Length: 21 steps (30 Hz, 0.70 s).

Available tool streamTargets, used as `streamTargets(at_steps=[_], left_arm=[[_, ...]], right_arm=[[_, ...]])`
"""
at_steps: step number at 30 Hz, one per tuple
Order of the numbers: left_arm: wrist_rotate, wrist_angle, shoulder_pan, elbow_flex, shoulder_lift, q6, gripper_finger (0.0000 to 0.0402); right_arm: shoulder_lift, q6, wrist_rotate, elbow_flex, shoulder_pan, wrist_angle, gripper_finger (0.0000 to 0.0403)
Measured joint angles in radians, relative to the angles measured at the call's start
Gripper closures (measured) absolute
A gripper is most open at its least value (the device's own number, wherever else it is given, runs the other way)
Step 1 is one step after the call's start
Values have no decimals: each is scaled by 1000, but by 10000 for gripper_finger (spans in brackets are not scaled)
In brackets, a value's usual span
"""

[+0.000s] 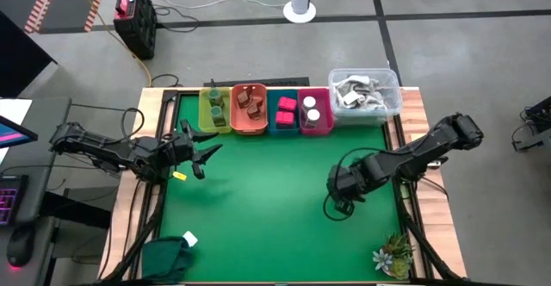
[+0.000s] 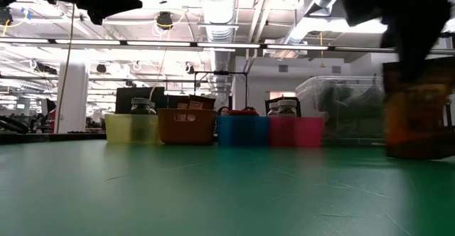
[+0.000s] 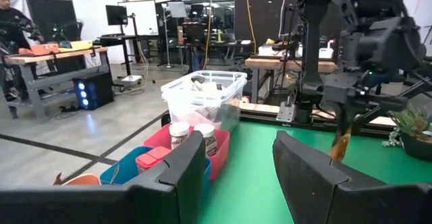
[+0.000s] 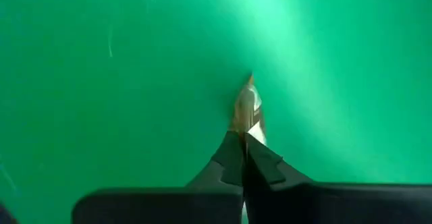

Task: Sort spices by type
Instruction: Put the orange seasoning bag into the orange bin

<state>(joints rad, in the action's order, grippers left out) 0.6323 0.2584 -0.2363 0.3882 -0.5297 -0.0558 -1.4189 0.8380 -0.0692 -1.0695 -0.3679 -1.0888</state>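
My right gripper [image 4: 244, 140] is over the right half of the green table [image 1: 258, 217], shut on a brown-orange pouch [image 4: 248, 106]. The low view shows that pouch [image 2: 419, 111] large and blurred at the right. My left gripper [image 1: 205, 152] waits open at the table's left side, touching nothing. Along the far edge stand four bins. The yellow one [image 1: 215, 121] holds dark green jars, the orange one [image 1: 250, 127] holds brown pouches, the blue one [image 1: 284, 124] holds pink-red packets, and the pink one [image 1: 317, 129] holds white-capped jars. My right gripper pinches the pouch by its upper edge [image 4: 246, 128] between the two shut fingers, coming from above and pointing down. The thin pouch hangs below the fingers, seen edge-on. In the left wrist view the pouch [image 3: 341, 143] appears clear of the table.
A clear tub [image 1: 364, 92] of white-grey things stands at the far right corner, beside the pink bin. A small spiky plant [image 1: 394, 253] sits at the near right corner and a dark green cloth [image 1: 168, 256] at the near left. The middle of the green table is bare.
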Motion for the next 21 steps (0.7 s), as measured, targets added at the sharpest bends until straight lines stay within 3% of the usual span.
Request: streamTargets(at_steps=[5, 11, 16, 21], left_arm=[[1, 0, 0, 0, 0, -7, 238], [6, 1, 0, 0, 0, -7, 238], [17, 1, 8, 0, 0, -32, 238], [17, 0, 27, 0, 0, -36, 238]], right_arm=[[0, -168, -2, 0, 95, 79, 382], [0, -512, -5, -45, 204, 205, 389], [-12, -801, -9, -127, 279, 327, 389], [-99, -966, -10, -262, 370, 346, 389]])
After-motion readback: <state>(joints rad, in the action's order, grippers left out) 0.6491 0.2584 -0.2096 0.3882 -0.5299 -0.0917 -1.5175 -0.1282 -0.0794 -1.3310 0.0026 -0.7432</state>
